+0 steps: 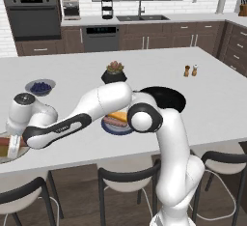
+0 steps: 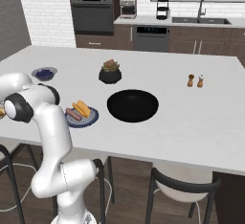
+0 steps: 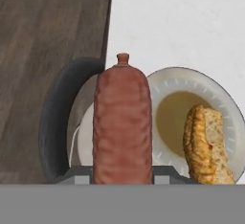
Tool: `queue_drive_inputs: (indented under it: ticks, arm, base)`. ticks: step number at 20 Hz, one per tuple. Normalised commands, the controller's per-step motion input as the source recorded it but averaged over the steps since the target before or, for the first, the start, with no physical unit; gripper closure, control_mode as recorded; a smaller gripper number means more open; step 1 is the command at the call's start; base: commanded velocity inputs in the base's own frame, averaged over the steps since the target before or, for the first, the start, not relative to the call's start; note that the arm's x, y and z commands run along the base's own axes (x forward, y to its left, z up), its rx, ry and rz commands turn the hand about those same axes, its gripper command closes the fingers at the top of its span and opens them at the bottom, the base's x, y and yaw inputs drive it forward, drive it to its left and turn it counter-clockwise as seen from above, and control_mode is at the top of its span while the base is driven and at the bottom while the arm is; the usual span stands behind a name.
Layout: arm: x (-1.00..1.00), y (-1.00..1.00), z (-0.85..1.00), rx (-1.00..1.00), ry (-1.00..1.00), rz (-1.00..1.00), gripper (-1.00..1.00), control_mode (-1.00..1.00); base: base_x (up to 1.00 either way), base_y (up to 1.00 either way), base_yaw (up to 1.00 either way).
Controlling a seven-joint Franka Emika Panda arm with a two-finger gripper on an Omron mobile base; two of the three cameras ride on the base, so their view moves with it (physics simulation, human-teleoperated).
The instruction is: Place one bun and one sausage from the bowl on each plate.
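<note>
the two-finger gripper point(image 3: 122, 180) is closed on a reddish-brown ribbed sausage point(image 3: 123, 122), which stands up between the dark fingers in the hand view, its knotted tip at 12 o'clock. beside it, toward 3 o'clock, lies a pale cream round plate point(image 3: 225, 103) with a golden crusty bun point(image 3: 205, 144) resting in its well; the sausage hangs over the plate's 9 o'clock rim. under that rim a dark curved stool back point(image 3: 52, 122) and brown wood floor point(image 3: 48, 22) show past the edge of the white counter point(image 3: 182, 22).

in the left base view the white arm reaches toward 8 o'clock, the gripper point(image 1: 13, 146) low at the counter's near left corner over the same plate point(image 1: 6, 160).

at the island's middle sits the wide shallow round black bowl point(image 2: 132, 105); nothing shows inside it. at its 9 o'clock, close beside it, a blue-grey plate point(image 2: 82, 117) carries a second bun point(image 2: 82, 108) and a second sausage point(image 2: 73, 115) side by side.

farther back stand a small blue-grey bowl of dark berries point(image 2: 44, 73), a black faceted plant pot point(image 2: 110, 74), and two small shakers point(image 2: 195, 81) toward 2 o'clock.
</note>
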Motion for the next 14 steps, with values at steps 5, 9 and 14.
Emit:
queue_drive_inputs:
  ticks: [5, 9, 14]
  arm:
    - [0.04, 0.00, -0.11, -0.03, 0.00, 0.00, 1.00, -1.00]
    - [0.19, 0.01, -0.16, -0.07, 0.00, 0.00, 1.00, -1.00]
    - [0.21, 0.06, -0.14, -0.08, 0.00, 0.02, 1.00, -1.00]
  base:
    - [0.00, 0.00, 0.00]
    - [0.00, 0.00, 0.00]
    - [0.00, 0.00, 0.00]
